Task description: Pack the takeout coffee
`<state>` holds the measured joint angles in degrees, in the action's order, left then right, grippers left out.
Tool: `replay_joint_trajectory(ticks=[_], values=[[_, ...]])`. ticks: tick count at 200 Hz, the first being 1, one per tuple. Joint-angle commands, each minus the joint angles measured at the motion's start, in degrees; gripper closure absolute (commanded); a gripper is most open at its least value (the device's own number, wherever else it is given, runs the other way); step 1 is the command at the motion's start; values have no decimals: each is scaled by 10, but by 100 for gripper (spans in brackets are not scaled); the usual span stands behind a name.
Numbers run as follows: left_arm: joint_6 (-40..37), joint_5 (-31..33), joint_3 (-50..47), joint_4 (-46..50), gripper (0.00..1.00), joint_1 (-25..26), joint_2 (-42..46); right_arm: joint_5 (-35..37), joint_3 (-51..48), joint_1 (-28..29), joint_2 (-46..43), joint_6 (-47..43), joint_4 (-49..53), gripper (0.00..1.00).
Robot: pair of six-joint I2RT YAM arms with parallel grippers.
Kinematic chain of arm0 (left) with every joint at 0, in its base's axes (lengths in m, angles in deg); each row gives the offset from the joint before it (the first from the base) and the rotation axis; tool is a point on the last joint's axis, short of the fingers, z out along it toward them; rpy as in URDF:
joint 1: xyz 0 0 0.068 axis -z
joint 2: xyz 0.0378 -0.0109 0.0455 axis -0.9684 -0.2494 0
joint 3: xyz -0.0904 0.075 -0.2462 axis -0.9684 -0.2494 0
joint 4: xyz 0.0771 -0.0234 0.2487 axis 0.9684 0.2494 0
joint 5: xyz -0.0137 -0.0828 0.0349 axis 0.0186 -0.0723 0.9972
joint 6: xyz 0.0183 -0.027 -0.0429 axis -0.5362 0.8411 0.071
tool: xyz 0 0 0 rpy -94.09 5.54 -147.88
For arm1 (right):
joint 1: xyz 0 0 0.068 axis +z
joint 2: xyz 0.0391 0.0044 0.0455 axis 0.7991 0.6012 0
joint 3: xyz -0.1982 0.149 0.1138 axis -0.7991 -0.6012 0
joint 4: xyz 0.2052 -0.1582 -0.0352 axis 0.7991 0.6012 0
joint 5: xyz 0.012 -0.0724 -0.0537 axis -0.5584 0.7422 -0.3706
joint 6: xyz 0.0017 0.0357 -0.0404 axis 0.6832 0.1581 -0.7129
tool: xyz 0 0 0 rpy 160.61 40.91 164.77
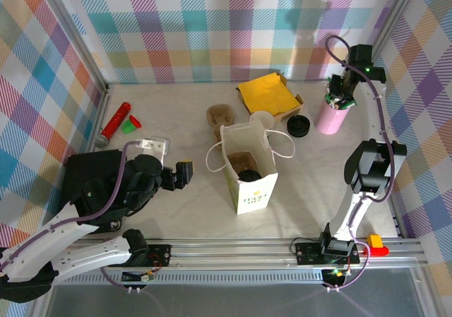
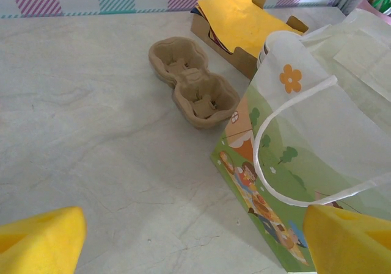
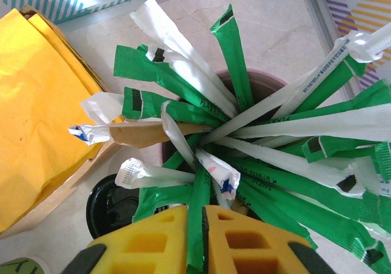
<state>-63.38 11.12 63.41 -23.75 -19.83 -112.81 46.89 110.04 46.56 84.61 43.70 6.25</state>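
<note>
We saw the pale table (image 1: 311, 190) fenced by plaid walls on the left, top and right of the overhead view. A metal rail ran along its bottom edge.

The widest bare stretches lay in the upper left and in the lower right between the white paper bag (image 1: 253, 186) and the right wall.

The bag stood upright at centre frame with its mouth open and its handles drooping to both sides. Inside that mouth sat the takeout coffee (image 1: 248, 175), of which we could make out only its dark round lid from above.

Behind the bag, toward the top of the frame, a cardboard box of yellow sheets (image 1: 267, 94) lay close to the pulp cup tray (image 1: 219, 116). A narrow strip of table separated them.

A lidless cup (image 1: 261, 119) stood just beside the bag's far edge. A loose black lid (image 1: 299, 126) lay between the box and the pink cup (image 1: 330, 119) at the upper right.

A red tube (image 1: 115, 123) lay well apart at the left, near the wall.

The left gripper (image 1: 183, 173) hung just left of the bag with its yellow fingers spread wide. In its own camera the fingers sat at the two bottom corners, and the bag's printed side sat close to the right one.

The right gripper (image 3: 195, 237) hovered over the pink cup's bristling bundle. Its fingers were drawn together on a green wrapped straw (image 3: 198, 194).
</note>
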Motion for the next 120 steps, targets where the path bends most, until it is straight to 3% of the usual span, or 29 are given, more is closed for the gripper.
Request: replay_joint_trajectory(ticks=[1, 120], values=[[-10, -3, 17, -12, 9, -4, 1, -1, 19, -3, -20, 0, 4, 87], [1, -15, 22, -6, 10, -4, 16, -55, 53, 1, -198, 49, 47, 93]])
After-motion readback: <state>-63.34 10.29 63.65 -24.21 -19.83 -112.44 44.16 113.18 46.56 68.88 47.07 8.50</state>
